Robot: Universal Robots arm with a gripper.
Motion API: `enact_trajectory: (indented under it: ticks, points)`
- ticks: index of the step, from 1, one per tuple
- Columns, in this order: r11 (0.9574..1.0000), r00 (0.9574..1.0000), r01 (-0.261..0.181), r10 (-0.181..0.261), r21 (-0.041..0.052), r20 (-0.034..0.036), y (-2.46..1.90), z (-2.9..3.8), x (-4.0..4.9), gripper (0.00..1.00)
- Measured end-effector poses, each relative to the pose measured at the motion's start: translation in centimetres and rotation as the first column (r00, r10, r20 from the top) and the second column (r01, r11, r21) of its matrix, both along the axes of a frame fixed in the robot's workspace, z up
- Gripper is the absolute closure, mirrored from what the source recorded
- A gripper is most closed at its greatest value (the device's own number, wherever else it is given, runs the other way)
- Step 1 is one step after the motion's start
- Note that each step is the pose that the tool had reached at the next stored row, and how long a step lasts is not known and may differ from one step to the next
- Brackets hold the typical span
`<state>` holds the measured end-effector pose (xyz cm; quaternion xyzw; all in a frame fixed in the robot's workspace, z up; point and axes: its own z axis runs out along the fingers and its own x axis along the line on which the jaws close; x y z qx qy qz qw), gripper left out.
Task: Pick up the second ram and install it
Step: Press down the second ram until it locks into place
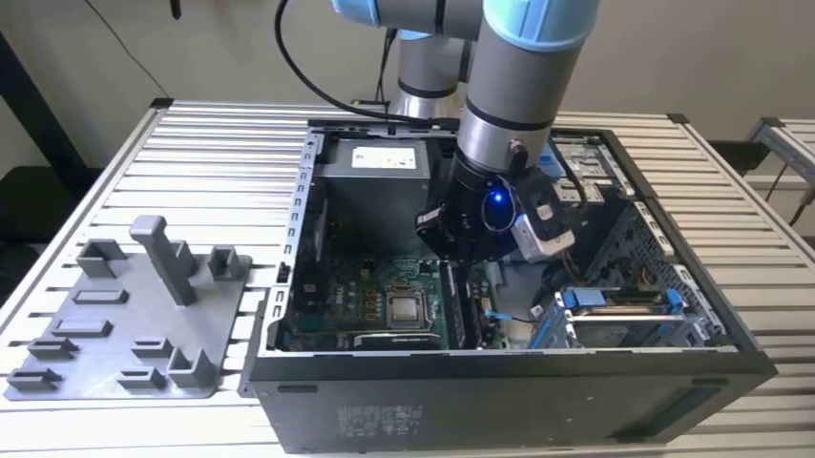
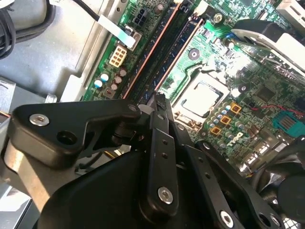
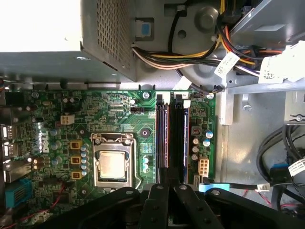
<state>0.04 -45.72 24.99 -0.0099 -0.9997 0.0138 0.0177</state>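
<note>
Two slim dark strips stand side by side in the motherboard's slots. The one nearer the processor is the second ram (image 3: 162, 133) (image 2: 178, 56), lying along its slot. My gripper (image 3: 164, 177) (image 2: 159, 98) is down inside the open computer case (image 1: 510, 367). Its black fingers are shut together, with the tips over the near end of that strip. Whether they press on it I cannot tell. In the exterior view the gripper (image 1: 459, 260) hangs just above the slots (image 1: 461, 310), beside the processor socket (image 1: 407, 307).
The grey power supply (image 1: 382, 162) fills the case's far end, with cable bundles (image 3: 190, 57) close to the slots. A drive bay with blue clips (image 1: 624, 303) sits on the exterior view's right. A grey tray with upright blocks (image 1: 128, 315) lies on the slatted table (image 1: 191, 153).
</note>
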Motion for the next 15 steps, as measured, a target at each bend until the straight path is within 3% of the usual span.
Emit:
enact_trajectory:
  ticks: [11, 15]
  points:
    - [1.0000, 1.0000, -0.002, 0.002, -0.0003, 0.0004, 0.00, 0.05, -0.01, 0.89]
    - [0.9985, 0.9985, -0.054, 0.054, 0.0001, 0.0009, 0.00, 0.04, -0.01, 0.89]
